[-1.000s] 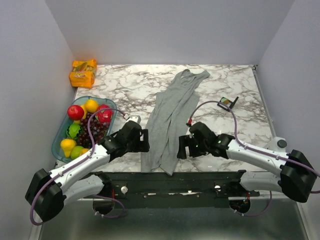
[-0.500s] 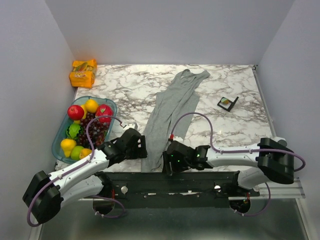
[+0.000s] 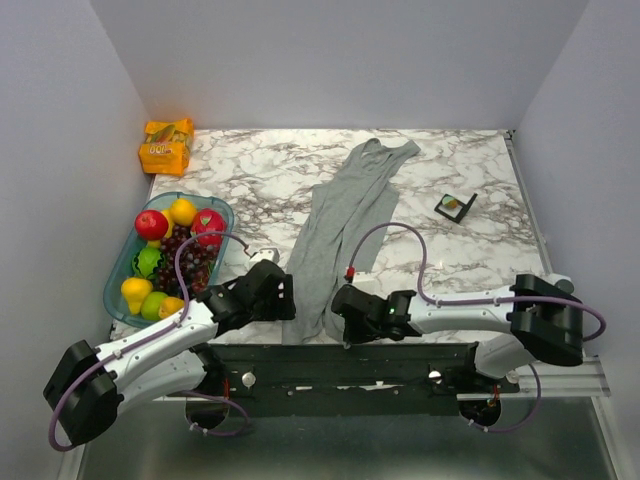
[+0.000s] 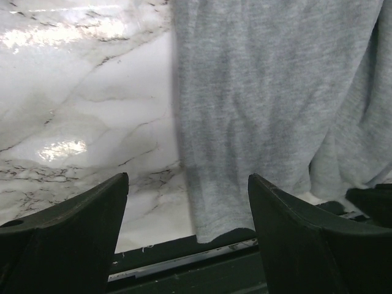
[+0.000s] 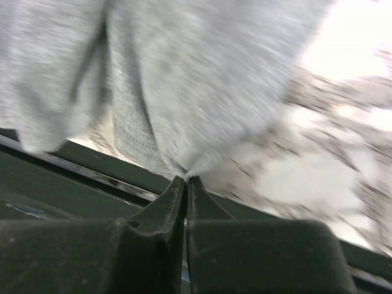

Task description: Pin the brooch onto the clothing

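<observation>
Grey clothing (image 3: pixel 345 215): it lies lengthwise on the marble desk (image 3: pixel 480 265), straps toward the far side and hem at the near edge. It is gathered into long folds, not spread flat.
Brooch (image 3: pixel 452 204): I see it on its black card (image 3: pixel 464 211), on the desk to the right of the clothing and well apart from it. Neither arm is near it.
Left jaws: apart. In the left wrist view the fingers (image 4: pixel 67 239) stand wide, with the left side of the hem and bare marble between them, and nothing is gripped.
Right jaws: together. In the right wrist view the cloth draws to a point just at the tips, so I judge them pinched on the hem at the near edge. That picture is blurred, though, and I cannot tell how much fabric they hold.
Done so far: by my reading only the cloth handling has begun, and none of the pinning.
Left to do: open out a flat patch of fabric, fetch the brooch, get it off the card and fasten it to the clothing. That is nearly the whole task.
Other things: a fruit basket (image 3: pixel 120 290) sits at the left of the desk, and an orange packet (image 3: pixel 166 146) in the far left corner.
</observation>
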Action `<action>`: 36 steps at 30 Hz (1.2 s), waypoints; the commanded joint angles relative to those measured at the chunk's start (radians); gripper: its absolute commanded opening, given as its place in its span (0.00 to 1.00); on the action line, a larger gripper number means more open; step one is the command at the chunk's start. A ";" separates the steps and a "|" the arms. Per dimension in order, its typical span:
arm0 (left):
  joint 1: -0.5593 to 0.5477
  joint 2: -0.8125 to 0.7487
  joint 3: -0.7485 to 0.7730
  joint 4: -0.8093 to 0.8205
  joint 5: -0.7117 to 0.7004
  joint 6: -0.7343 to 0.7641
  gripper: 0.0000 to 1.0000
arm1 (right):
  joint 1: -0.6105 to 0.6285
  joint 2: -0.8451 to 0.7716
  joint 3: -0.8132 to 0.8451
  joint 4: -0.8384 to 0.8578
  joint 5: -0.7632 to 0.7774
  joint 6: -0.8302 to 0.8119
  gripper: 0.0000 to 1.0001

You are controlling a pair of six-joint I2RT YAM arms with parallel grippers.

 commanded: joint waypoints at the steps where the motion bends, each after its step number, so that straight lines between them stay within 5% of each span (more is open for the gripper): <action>1: -0.049 -0.004 -0.007 -0.031 -0.036 -0.026 0.86 | -0.012 -0.160 -0.058 -0.199 0.141 0.055 0.09; 14: -0.241 0.028 -0.022 -0.132 -0.114 -0.175 0.84 | -0.125 -0.547 -0.269 -0.327 0.203 0.089 0.09; 17: -0.256 0.027 -0.031 -0.135 -0.120 -0.203 0.72 | -0.128 -0.574 -0.282 -0.336 0.211 0.095 0.09; 36: -0.313 0.134 -0.099 0.031 -0.087 -0.266 0.43 | -0.128 -0.604 -0.273 -0.344 0.231 0.094 0.09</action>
